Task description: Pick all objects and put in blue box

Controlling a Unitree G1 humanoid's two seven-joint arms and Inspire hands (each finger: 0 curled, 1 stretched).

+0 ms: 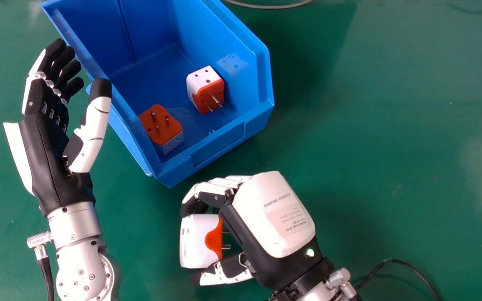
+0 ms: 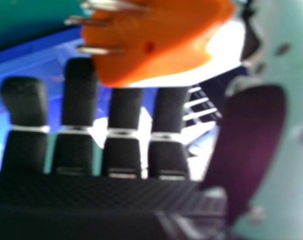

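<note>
Fingers of the right hand point(image 1: 272, 217) are curled round a plug adapter point(image 1: 195, 240).

The white-and-orange piece is gripped against the thumb, outside the blue box point(image 1: 220, 144), where an orange-topped adapter point(image 1: 161, 123) and a second adapter point(image 1: 205, 90) are held; beside it, the left hand point(image 1: 50, 154) is kept open.
</note>
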